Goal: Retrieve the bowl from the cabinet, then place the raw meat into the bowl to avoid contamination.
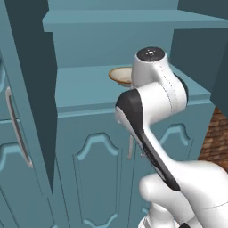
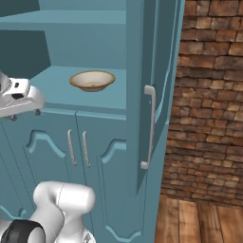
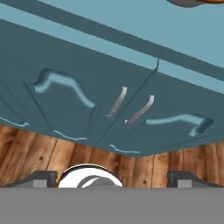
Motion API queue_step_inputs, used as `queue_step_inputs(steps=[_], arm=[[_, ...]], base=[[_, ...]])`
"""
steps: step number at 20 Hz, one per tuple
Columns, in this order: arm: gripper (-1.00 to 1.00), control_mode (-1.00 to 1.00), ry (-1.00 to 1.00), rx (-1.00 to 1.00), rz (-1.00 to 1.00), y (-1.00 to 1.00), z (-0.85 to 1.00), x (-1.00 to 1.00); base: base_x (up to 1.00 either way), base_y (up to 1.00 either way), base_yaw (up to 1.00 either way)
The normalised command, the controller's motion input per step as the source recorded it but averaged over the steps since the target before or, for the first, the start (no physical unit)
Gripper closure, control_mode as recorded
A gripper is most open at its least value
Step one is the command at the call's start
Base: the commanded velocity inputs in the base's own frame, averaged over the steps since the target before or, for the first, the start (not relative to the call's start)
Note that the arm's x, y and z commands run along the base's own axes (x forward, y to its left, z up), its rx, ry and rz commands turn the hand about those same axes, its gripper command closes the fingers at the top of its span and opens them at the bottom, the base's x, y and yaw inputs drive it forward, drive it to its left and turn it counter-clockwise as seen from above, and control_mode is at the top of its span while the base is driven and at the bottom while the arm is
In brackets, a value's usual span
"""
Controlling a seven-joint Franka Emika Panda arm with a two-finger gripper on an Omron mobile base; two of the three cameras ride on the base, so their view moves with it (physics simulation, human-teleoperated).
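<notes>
You have the cabinet (image 2: 109, 42) open in front of you, its upper doors swung out to either side. The bowl (image 2: 92, 80) sits upright on the open teal shelf (image 1: 84, 87), above the closed lower doors (image 2: 57, 156).

From the right base view you see the whole bowl, tan with a darker rim, resting alone toward the right half of the shelf, near the open right door (image 2: 152, 95) with its silver bar handle (image 2: 150, 127). This view also gives you the brick wall (image 2: 209, 95) and wooden floor (image 2: 199, 220) to the right of the cabinet.

From the left base view, the white arm (image 1: 156, 116) stands in front of the shelf and covers the bowl's right part; you get only its left edge beside the arm's top joint. Here you see the open left door (image 1: 22, 111) and its handle.

The hand view looks down the cabinet front: the two lower-door handles (image 3: 131, 106) side by side, floorboards beneath them, and a sliver of the bowl at the top edge. The pincer (image 3: 112, 179) is above shelf level, its two dark tips spread wide apart with nothing between them, clear of the bowl.
</notes>
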Motion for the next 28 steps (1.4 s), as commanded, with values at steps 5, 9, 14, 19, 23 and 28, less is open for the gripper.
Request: queue_step_inputs(steps=[5,9,14,19,23,28], arm=[[-1.00,-1.00,-0.12,-0.25,0.23,-0.17,0.02,0.30],[-1.00,-1.00,-0.11,-0.22,0.24,-0.19,0.02,0.36],[-1.00,-1.00,-0.02,-0.21,0.17,-0.12,0.21,0.36],[-1.00,-1.00,0.00,-0.20,0.11,-0.01,0.28,0.31],[-1.00,-1.00,0.00,-0.17,0.07,0.00,0.19,0.45],[-1.00,-1.00,0.00,-0.12,0.07,-0.02,0.08,0.55]], base=[[0.00,0.00,0.00],[0.00,0.00,0.00],[0.00,0.00,0.00],[0.00,0.00,0.00],[0.00,0.00,0.00],[0.00,0.00,0.00]])
